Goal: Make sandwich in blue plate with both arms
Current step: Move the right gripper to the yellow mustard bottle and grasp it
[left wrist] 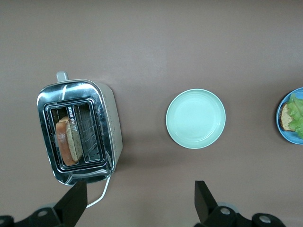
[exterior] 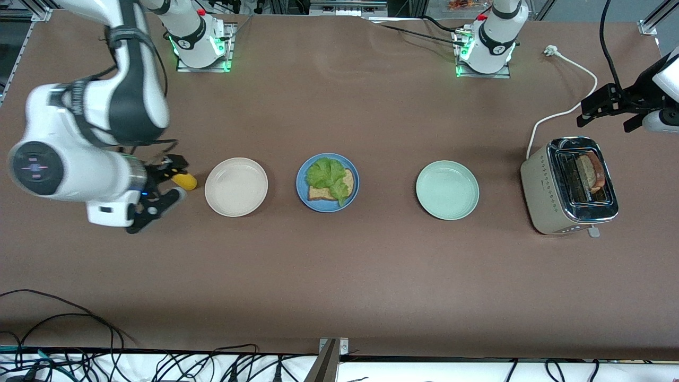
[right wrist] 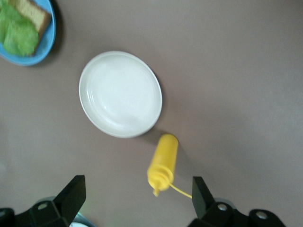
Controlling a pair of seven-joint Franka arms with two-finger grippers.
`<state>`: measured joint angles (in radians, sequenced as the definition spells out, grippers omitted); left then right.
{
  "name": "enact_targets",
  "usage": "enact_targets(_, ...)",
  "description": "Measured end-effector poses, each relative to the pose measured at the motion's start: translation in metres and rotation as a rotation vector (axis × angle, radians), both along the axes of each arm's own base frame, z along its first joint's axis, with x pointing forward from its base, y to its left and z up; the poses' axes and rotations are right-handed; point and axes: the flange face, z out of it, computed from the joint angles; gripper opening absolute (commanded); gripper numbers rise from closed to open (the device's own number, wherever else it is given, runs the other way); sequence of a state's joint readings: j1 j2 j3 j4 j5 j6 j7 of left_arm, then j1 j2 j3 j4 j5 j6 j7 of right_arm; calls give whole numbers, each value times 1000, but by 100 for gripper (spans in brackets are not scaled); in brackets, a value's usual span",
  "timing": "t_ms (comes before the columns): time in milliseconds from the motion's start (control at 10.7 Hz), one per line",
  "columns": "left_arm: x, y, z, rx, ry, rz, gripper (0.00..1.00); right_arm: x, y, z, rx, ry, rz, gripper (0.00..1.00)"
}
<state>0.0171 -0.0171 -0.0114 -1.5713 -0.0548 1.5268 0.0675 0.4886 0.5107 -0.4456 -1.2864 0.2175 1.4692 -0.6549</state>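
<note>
The blue plate (exterior: 314,199) sits mid-table and holds a brown-crusted toast slice (exterior: 318,193) with a ruffled green lettuce leaf (exterior: 329,174) lying on top. Another toast slice (exterior: 590,172) stands in a slot of the toaster (exterior: 536,185) at the left arm's end. My left gripper (exterior: 604,111) hangs open and empty in the air beside the toaster (left wrist: 109,123). My right gripper (exterior: 168,183) is open above a yellow squeeze bottle (right wrist: 163,161) at the right arm's end, its nozzle below the gap between the fingers. The plate's edge (left wrist: 289,137) (right wrist: 47,42) shows in both wrist views.
A beige-white plate (exterior: 236,187) lies between the yellow bottle (exterior: 185,181) and the blue plate. A pale green plate (exterior: 447,190) lies between the blue plate and the toaster. The toaster's white cord (exterior: 562,114) runs toward the robot bases.
</note>
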Motion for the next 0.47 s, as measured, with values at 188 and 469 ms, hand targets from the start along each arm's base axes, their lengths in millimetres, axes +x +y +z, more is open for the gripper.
enact_targets(188,0,0,0,0,1,0,100,-6,-75,-5,86,31,88,100)
enact_targets(469,0,0,-1,0,2,-1,100,-22,-183,-39,257,68,228,100)
